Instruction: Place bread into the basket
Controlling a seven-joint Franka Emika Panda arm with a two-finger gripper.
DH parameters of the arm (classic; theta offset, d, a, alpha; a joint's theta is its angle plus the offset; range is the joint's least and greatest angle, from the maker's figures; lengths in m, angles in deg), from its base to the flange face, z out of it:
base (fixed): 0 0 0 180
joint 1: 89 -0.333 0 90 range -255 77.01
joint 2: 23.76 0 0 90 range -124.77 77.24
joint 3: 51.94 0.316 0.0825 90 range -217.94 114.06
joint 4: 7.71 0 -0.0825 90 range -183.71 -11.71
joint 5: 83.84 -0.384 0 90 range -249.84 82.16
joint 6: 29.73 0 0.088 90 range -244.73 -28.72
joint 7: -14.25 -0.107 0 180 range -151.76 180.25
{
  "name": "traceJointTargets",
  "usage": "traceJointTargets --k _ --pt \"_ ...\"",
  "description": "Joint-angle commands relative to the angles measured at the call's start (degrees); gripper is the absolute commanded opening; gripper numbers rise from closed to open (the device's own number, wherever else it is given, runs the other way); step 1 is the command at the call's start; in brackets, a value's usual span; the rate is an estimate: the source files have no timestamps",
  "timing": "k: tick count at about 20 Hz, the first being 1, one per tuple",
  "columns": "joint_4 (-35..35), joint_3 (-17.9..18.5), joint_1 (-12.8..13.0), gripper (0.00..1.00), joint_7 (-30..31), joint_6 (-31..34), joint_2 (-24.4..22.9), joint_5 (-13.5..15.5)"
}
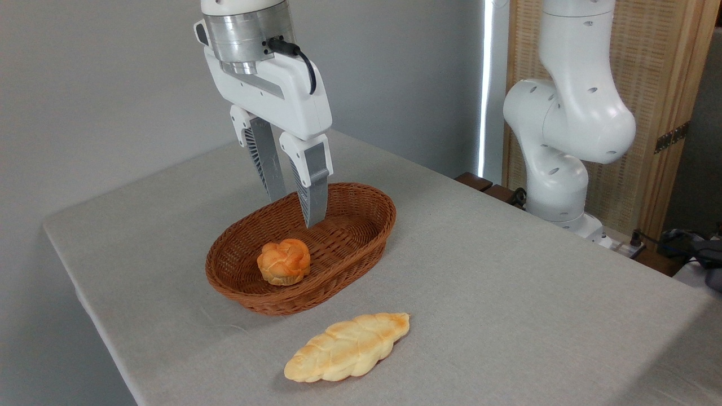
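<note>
We see the bread (347,348) lying flat on the table (507,293), near the front edge, just in front of the basket (361,237) but not touching it. It sits well below and fwd of the gripper (296,211), slightly to the right of it in the picture. Long axis runs diagonal, left tip nearer the camera, right tip angled up toward the basket's front rim.

The gripper hangs over the basket's rear half, fingers (313,186) pointing down; we can't tell how high the tips are relative to the rim, or if they dip inside. The two fingers stand apart w/ a wide gap between them, nothing held. The gripper isn't touching the bread or the bun.

Inside the basket, toward its front-left end, sits a small round orange knotted bun (284,261), resting on the woven floor, well below and fwd of the fingertips.

Counts: 1 braided loaf, 1 bun, 1 basket, 1 gripper w/ 2 fingers. The arm's base and lower joints (564,141) stand at the right, beyond the table's far edge, in front of a wood-framed woven panel (665,84).

Writing: we find no readable brand, label or text on the gripper, arm, basket or table cover. A black cable (304,59) plugs in at the wrist; some cables and a plug strip at far right are too small to read.
</note>
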Motion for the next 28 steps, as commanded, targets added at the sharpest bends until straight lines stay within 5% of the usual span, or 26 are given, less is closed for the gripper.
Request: traceJointTargets --k 1,15,21,25,28 --pt "0.3 0.35 0.08 1.0 -0.41 0.66 -0.26 1.08" --pt "-3.47 0.53 0.08 1.0 -0.75 -5.31 -1.06 0.82" --pt "-12.6 0.79 -0.62 1.0 -0.93 -17.69 -3.6 -2.69" --pt "-15.43 0.79 -0.71 1.0 -1.02 -21.65 -3.69 -7.25" --pt "-17.0 0.79 -0.71 1.0 -5.21 -23.59 -3.17 -8.06"
